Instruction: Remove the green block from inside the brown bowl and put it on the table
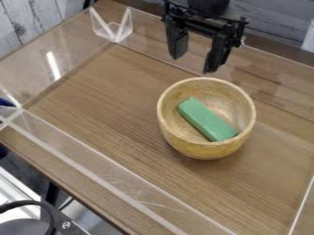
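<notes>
Camera view shows the green block (pixel 207 120) lying flat inside the brown bowl (pixel 167 134), with the claw (pixel 199 59) spread and empty above the bowl's far side. To execute the pick, centre the claw over the block, align the fingers across its narrow width, and descend clear of the wall before closing; afterwards, lift above the rim and place it on the counter (pixel 105 101).

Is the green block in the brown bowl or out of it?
In: the green block lies inside the brown bowl, with the bowl's wall visible all around it.
</notes>
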Available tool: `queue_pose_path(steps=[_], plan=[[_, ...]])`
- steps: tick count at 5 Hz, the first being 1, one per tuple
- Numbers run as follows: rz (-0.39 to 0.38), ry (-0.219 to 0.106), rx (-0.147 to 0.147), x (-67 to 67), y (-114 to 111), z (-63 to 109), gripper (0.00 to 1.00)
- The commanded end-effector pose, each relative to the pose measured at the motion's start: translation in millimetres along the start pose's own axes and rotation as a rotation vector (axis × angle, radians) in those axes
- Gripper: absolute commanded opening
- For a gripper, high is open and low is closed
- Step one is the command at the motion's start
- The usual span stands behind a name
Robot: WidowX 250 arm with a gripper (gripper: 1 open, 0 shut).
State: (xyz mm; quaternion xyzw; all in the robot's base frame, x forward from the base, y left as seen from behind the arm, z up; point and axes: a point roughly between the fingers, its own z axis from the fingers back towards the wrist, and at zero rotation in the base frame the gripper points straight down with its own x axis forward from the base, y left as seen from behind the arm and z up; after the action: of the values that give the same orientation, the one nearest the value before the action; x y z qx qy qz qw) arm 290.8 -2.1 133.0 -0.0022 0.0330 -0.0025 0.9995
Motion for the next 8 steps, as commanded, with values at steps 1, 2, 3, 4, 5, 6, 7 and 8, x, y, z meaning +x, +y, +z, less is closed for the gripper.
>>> queue_pose_path(steps=[1, 2, 3, 4, 5, 6, 7, 8], plan=[[0.075, -0.012, 0.016, -0.5, -7.6, -13.7, 1.00], [0.109, -0.030, 0.036, -2.9, -16.4, -34.8, 1.00], [0.030, -0.058, 0.000, -2.5, -30.8, -51.3, 1.00], [-0.048, -0.076, -0.027, 0.5, -43.4, -66.6, 1.00], [0.108, -0.100, -0.043, -3.2, -43.4, -71.4, 1.00], [0.129, -0.111, -0.040, -6.3, -42.3, -68.5, 1.00], [0.160, -0.119, 0.003, -3.8, -44.0, -68.3, 1.00], [0.196, -0.124, 0.046, -0.1, -46.0, -70.8, 1.00]])
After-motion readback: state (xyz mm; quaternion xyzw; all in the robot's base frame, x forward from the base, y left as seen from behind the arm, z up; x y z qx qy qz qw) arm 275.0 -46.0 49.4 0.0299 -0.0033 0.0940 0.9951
